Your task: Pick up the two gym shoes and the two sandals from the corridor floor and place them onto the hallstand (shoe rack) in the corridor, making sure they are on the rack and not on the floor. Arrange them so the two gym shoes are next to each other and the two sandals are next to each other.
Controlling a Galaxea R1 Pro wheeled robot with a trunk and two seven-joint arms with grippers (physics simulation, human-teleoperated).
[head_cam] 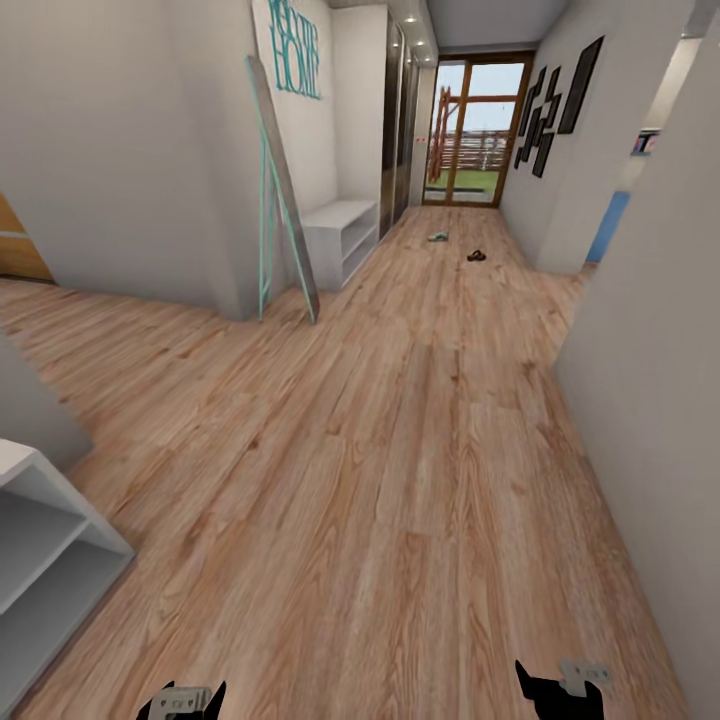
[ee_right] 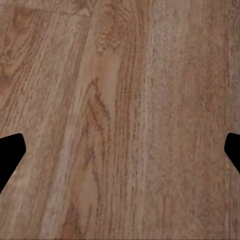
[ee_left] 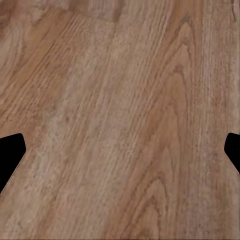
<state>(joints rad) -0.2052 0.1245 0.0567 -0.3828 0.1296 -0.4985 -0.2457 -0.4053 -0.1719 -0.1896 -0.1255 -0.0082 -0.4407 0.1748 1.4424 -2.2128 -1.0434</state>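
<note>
From the head view, the corridor floor (head_cam: 400, 450) runs toward a glass door (head_cam: 478, 130) at twelve o'clock, and far down it lie a pale gym shoe (head_cam: 438, 237) and, just to its right, a dark sandal (head_cam: 476, 255), both too small to make out further. A white shelf unit (head_cam: 340, 235) stands against the wall at eleven o'clock beneath teal letters (head_cam: 297, 58), and another white shelf (head_cam: 45, 560) sits at eight o'clock. The left gripper (ee_left: 120, 155) and right gripper (ee_right: 120, 155) hang over bare planks, fingers spread wide, grasping nothing.
</note>
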